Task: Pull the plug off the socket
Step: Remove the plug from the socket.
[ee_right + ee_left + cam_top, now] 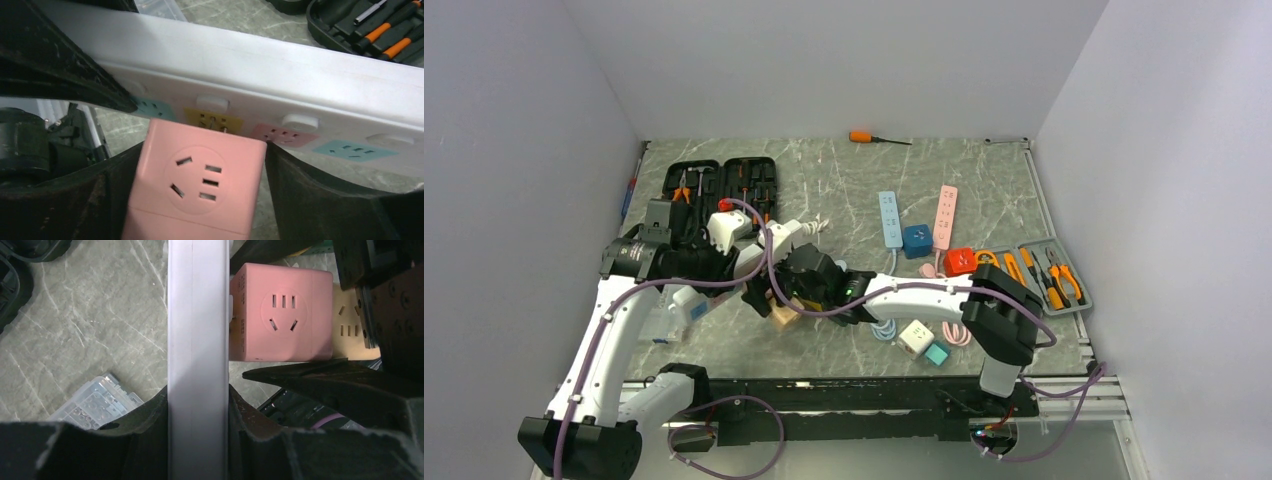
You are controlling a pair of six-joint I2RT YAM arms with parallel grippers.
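1. Two arms are meeting over the left half of the grey marbled table [854, 180], toward its near edge. The left gripper [198, 395] is pinching the long white plastic power strip [198, 315] across its width. The right gripper [200, 165] is straddling the pink cube-shaped plug [197, 185], which is sitting in the strip's yellow-faced socket. Whether it is squeezing the plug yet cannot be told.
2. Doing this step well likely means seating both fingers squarely on the cube's sides. The pull should then go straight off the strip's face, without twisting the prongs, while the left arm is bracing the strip.
3. Three strips are showing: the white one, a blue strip [890, 218] and a pink strip [946, 215], the last two lying mid-table. At least five cubes are showing: the pink one, a tan cube [350, 315], a blue cube [916, 240], a red cube [960, 261] and a white cube [915, 337]. One orange-handled screwdriver [864, 137] is lying at the far edge.
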